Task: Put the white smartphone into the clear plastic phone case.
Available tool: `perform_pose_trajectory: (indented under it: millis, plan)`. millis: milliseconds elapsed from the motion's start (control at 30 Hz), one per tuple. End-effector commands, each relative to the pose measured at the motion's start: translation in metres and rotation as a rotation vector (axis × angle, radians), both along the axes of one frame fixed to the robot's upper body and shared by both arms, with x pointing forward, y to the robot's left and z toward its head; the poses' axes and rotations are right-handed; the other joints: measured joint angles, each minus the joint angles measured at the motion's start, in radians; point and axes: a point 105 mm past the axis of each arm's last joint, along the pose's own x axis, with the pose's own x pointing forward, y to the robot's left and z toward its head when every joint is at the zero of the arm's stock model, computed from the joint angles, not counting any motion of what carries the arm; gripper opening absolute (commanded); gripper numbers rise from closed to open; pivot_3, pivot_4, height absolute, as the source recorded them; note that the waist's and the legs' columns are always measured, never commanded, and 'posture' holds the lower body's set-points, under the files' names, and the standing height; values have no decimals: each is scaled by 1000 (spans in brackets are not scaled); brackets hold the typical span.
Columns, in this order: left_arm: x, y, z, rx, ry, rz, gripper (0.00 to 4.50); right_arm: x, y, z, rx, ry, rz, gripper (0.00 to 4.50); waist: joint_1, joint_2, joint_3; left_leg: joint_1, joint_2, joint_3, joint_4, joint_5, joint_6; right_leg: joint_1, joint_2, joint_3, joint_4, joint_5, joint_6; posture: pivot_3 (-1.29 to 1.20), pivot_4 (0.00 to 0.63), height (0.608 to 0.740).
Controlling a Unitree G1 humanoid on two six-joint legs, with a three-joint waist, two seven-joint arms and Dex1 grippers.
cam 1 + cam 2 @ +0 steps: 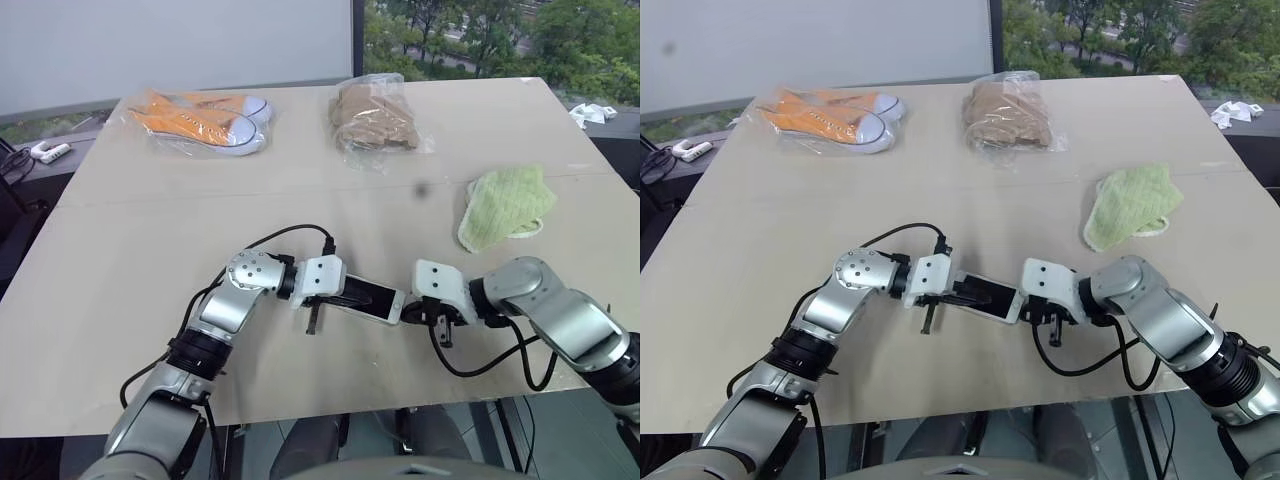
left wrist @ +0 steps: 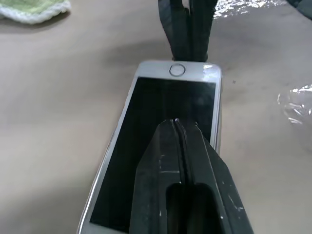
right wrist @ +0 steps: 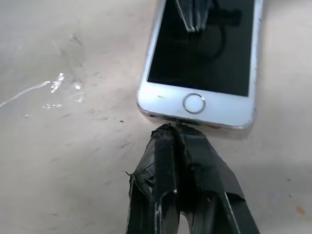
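Beige table holds the phone face up near its 6 o'clock edge, left gripper shut atop the screen, right gripper shut against its home-button end; press gently, avoiding skidding.

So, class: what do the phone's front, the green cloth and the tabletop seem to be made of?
White smartphone: glossy glass front, probably, since it mirrors the fingers above it.
Green cloth: soft woven or knitted fabric, crumpled, pale edging.
Table: matte beige board, perhaps laminate.
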Motion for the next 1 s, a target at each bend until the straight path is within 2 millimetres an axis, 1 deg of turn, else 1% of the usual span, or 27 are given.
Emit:
perform_pose_trajectory:
  millis: [33, 300, 400, 467, 567, 600, 633, 700, 733, 800, 933, 967, 1000]
  plan:
    - [-1, -1, 6, -15, -21, -7, 0, 4, -5, 8, -2, -45, -13, 50, 0, 0, 0, 0, 0, 0, 0, 0, 0, 0, 0, 0, 0, 0, 0, 0, 150, 740]
    - [2, 1, 6, -16, -28, 5, 0, 13, -17, 14, -10, -90, -62, 50, 0, 0, 0, 0, 0, 0, 0, 0, 0, 0, 0, 0, 0, 0, 0, 0, 150, 740]
    - [2, 2, 5, -13, -26, 6, 0, 17, -21, 21, 19, -129, -82, 50, 0, 0, 0, 0, 0, 0, 0, 0, 0, 0, 0, 0, 0, 0, 0, 0, 150, 740]
    - [1, 3, 4, -10, -25, 5, 0, 17, -20, 28, 63, -159, -61, 50, 0, 0, 0, 0, 0, 0, 0, 0, 0, 0, 0, 0, 0, 0, 0, 0, 150, 740]
    - [1, 3, 4, -8, -25, 3, 0, 14, -15, 37, 146, -180, -44, 918, 0, 0, 0, 0, 0, 0, 0, 0, 0, 0, 0, 0, 0, 0, 0, 0, 150, 740]
    - [1, 3, 3, -8, -25, 2, 0, 13, -13, 37, 165, -184, -41, 1460, -1, 0, 0, 0, 0, 0, 0, 0, 0, 0, 0, 0, 0, 0, 0, 0, 150, 740]
    - [1, 3, 3, -7, -24, 1, 0, 12, -11, 38, 188, -192, -41, 1859, 0, 0, 0, 0, 0, 0, 0, 0, 0, 0, 0, 0, 0, 0, 0, 0, 150, 740]
    - [1, 2, 3, -8, -23, 0, 0, 11, -7, 38, 243, -204, -55, 3000, 0, 0, 0, 0, 0, 0, 0, 0, 0, 0, 0, 0, 0, 0, 0, 0, 150, 740]
    - [1, 2, 3, -9, -23, 1, 0, 9, -5, 37, 281, -192, -60, 2953, 0, 0, 0, 0, 0, 0, 0, 0, 0, 0, 0, 0, 0, 0, 0, 0, 150, 740]
    - [1, 2, 3, -9, -23, 3, 0, 3, -3, 33, 319, -164, -50, 2724, 0, 0, 0, 0, 0, 0, 0, 0, 0, 0, 0, 0, 0, 0, 0, 0, 150, 740]
    - [1, 3, 2, -8, -22, 7, 0, 3, 1, 26, 381, -178, -67, 921, -1, 0, 0, 1, 0, 0, 0, 0, 0, 0, 0, 0, 0, 0, 0, 0, 150, 740]
    - [1, 4, 2, -8, -22, 8, 0, 3, 2, 26, 412, -178, -76, 344, -2, 0, 0, 1, 0, 0, 0, 0, 0, 0, 0, 1, 0, 0, 0, 0, 150, 740]
    - [1, 4, 3, -7, -22, 9, 0, 4, 4, 26, 438, -188, -81, 43, -2, 0, 0, 1, 0, 0, -1, 0, 0, 1, 0, 1, 0, 0, 0, 0, 150, 740]
